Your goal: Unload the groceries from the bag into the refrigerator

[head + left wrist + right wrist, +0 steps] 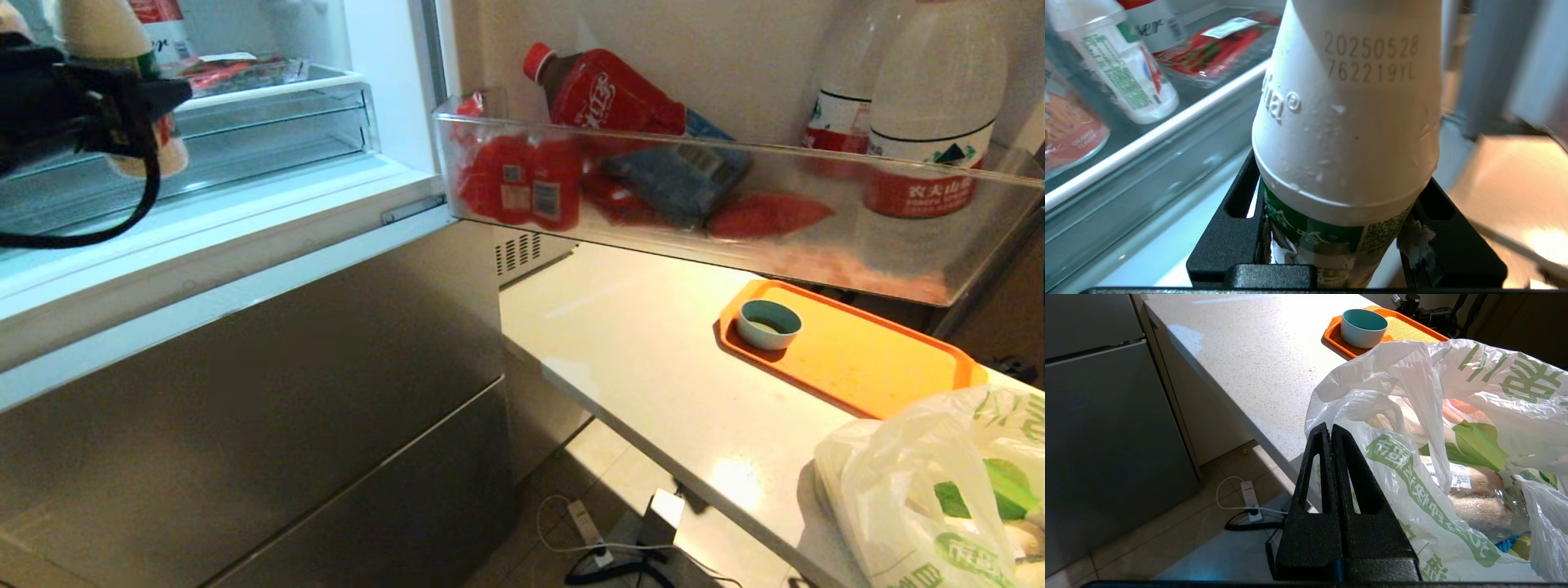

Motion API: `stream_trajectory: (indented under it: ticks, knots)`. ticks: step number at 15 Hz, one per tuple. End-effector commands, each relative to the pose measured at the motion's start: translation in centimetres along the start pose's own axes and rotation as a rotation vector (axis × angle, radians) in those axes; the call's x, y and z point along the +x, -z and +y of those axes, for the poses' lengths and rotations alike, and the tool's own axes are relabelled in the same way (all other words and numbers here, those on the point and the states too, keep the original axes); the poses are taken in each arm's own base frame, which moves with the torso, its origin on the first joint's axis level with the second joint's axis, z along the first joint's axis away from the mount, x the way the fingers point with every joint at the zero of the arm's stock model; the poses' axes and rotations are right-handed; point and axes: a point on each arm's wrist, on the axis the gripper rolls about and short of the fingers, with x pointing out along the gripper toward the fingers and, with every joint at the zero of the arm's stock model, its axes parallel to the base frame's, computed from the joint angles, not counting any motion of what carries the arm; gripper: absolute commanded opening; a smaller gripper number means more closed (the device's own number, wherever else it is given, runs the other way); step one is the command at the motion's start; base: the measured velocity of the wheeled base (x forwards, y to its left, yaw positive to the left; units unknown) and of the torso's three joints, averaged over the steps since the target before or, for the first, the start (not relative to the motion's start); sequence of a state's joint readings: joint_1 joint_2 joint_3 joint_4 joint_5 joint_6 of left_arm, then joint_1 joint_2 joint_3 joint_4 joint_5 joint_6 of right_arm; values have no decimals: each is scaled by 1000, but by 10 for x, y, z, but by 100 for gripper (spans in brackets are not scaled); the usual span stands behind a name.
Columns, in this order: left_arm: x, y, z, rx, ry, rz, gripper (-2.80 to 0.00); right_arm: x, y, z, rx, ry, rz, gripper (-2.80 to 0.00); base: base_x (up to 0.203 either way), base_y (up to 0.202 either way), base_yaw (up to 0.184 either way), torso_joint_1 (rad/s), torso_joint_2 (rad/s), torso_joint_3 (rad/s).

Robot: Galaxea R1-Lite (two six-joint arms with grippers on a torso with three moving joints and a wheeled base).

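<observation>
White bottle (1347, 122) with green label, orange tray (857, 351), teal bowl (768, 324), green-printed white bag (1433, 457)

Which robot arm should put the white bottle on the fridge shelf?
The left one. Its claw is already shut on the bottle and is up at the open fridge, right by the shelf. The right claw is shut, holds nothing, and sits by the bag.

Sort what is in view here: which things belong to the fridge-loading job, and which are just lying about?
Part of the job:
- white bottle, gripped by the left pincer at the open refrigerator
- bag on the counter, groceries inside
- right pincer, shut, empty, beside the bag

Lying about:
- orange tray
- teal bowl on it
- power strip on the floor
</observation>
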State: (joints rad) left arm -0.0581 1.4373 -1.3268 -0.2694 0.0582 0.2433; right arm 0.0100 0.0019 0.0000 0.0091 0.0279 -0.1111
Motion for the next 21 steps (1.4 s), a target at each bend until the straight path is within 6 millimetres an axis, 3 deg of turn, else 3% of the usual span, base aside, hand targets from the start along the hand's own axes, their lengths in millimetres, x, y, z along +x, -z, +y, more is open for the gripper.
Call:
stream_trajectory:
  ticks: [1, 9, 17, 21]
  knots:
    - [32, 7, -3, -27, -19, 19, -280, 0, 0, 0, -2, -2, -1, -280, 0, 0, 0, 0, 0, 0]
    - [87, 5, -2, -41, -111, -10, -280, 0, 0, 0, -1, 0, 0, -280, 0, 0, 0, 0, 0, 0]
    - [87, 2, 37, -22, -242, -5, -280, 0, 0, 0, -4, -2, 0, -280, 0, 0, 0, 0, 0, 0]
    - [89, -4, 41, -24, -250, -26, -280, 0, 0, 0, -2, 1, 0, -280, 0, 0, 0, 0, 0, 0]
